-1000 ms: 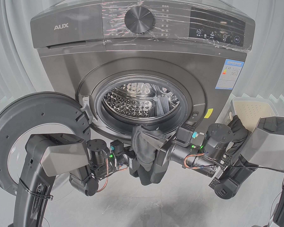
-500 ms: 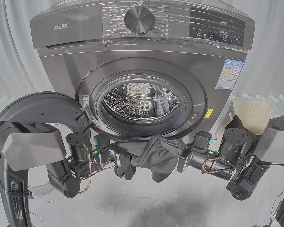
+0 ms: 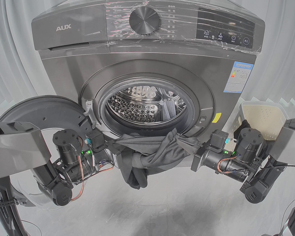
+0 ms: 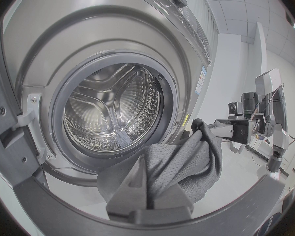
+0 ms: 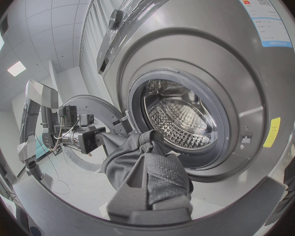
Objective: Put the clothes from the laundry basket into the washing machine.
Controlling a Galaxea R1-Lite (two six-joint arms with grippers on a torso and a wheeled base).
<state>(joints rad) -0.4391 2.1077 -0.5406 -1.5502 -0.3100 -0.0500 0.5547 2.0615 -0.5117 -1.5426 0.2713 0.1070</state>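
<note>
A dark grey garment [image 3: 150,151] hangs stretched between my two grippers just below the open porthole of the washing machine [image 3: 147,66]. My left gripper [image 3: 117,149] is shut on its left end, my right gripper [image 3: 191,148] on its right end. A loose fold droops toward the floor under the left side. The left wrist view has the garment [image 4: 180,161] pinched in its fingers [image 4: 127,187] with the empty steel drum [image 4: 111,108] behind. In the right wrist view the cloth [image 5: 147,164] is wrapped over the fingers [image 5: 134,184]. Another dark garment [image 3: 243,128] hangs from the laundry basket [image 3: 262,115].
The round washer door [image 3: 42,115] stands swung open on the left, behind my left arm. The cream basket sits on the floor right of the machine, behind my right arm. Bare grey floor [image 3: 173,200] lies in front of the machine.
Both arms have spread apart and the left has risen, pulling the bunched garment out into a wide band up near the porthole's lower rim.
</note>
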